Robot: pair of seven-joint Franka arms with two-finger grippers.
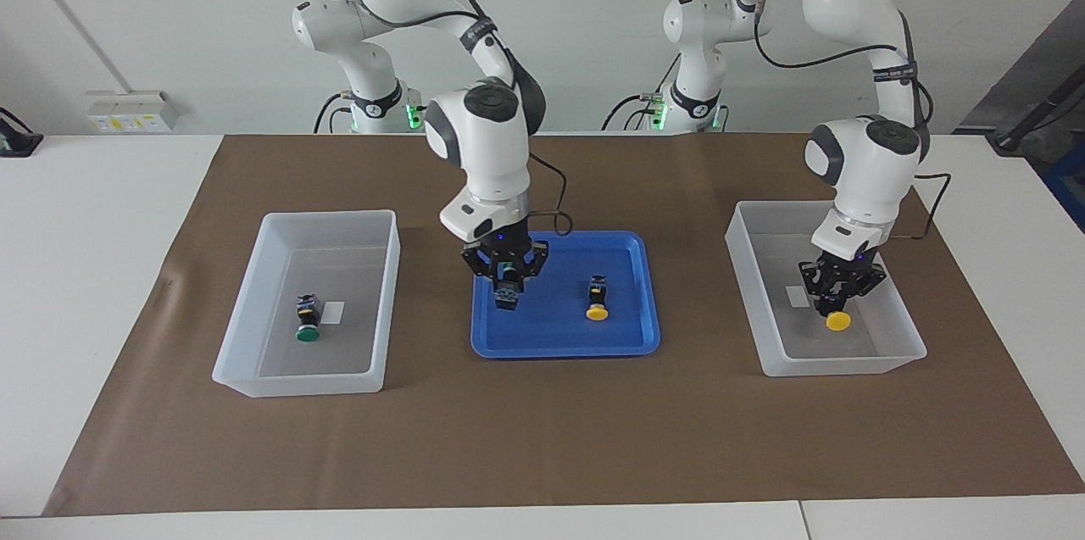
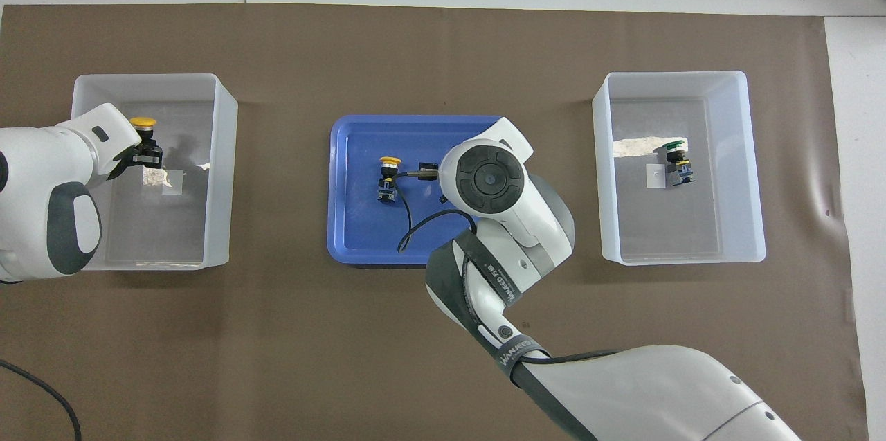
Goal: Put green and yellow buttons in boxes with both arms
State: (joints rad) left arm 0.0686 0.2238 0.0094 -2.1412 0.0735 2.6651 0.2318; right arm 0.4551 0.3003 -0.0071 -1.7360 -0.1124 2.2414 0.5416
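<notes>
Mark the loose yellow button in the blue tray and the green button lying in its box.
Loose yellow button [image 1: 597, 313], facing view, on its cap.
Green button [image 1: 307, 334], facing view, on its cap.

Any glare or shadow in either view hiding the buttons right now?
Overhead view: a bright glare streak lies on the floor of the translucent white tub at the right arm's end, beside the green-capped button, which stays readable. Facing view: soft, even light, faint shadows, nothing washed out.
</notes>
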